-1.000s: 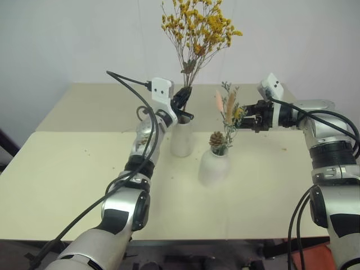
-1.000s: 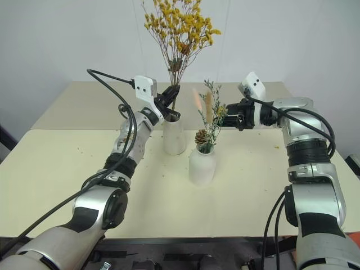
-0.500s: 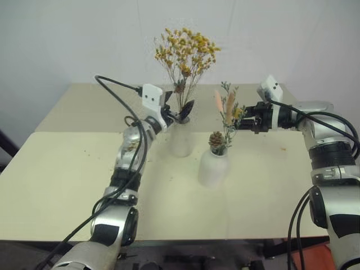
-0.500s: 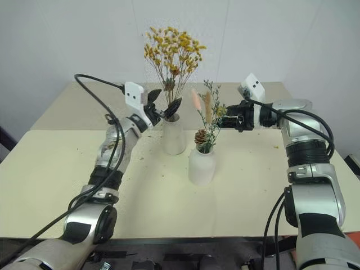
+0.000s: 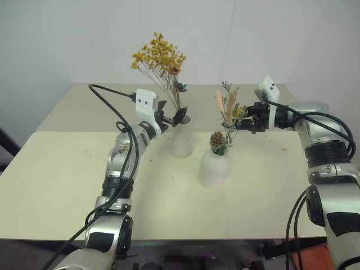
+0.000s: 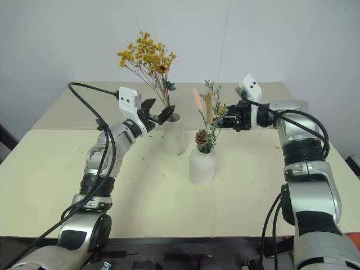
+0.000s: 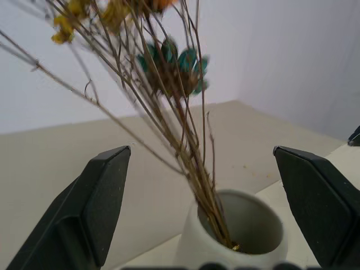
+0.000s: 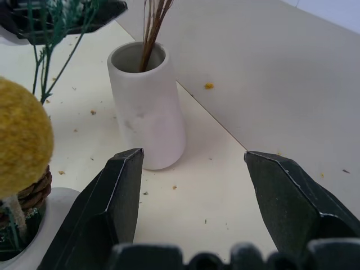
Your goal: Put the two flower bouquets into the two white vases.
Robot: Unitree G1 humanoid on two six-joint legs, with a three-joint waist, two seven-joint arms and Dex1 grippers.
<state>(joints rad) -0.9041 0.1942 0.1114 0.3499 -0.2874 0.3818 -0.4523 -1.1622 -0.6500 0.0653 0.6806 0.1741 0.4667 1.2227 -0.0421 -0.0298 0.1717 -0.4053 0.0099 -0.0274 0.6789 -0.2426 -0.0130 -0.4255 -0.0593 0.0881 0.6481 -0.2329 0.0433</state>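
Note:
The bushy yellow-orange bouquet [image 5: 159, 54] stands in the tall white cylinder vase [image 5: 181, 138], its thin stems [image 7: 185, 140] leaning to the left. My left gripper [image 5: 171, 118] is open just left of the vase mouth, and the stems rise free between its fingers [image 7: 101, 191]. The green sprig bouquet [image 5: 226, 118], with its pinecone and pinkish plumes, sits in the rounded white vase [image 5: 214, 167]. My right gripper [image 5: 246, 121] is open and holds nothing, level beside the sprig's yellow ball [image 8: 19, 140]. The tall vase [image 8: 147, 104] shows beyond its fingers.
Both vases stand near the middle of a pale yellow table [image 5: 67, 174], with a second tabletop section [image 5: 95, 107] behind and a white wall beyond. Small yellow petal crumbs [image 8: 208, 86] lie scattered around the vases.
My left gripper has opened, let go of the yellow bouquet and drawn back to the left. The bouquet has sunk into the tall vase and tipped left. My right arm has kept still.

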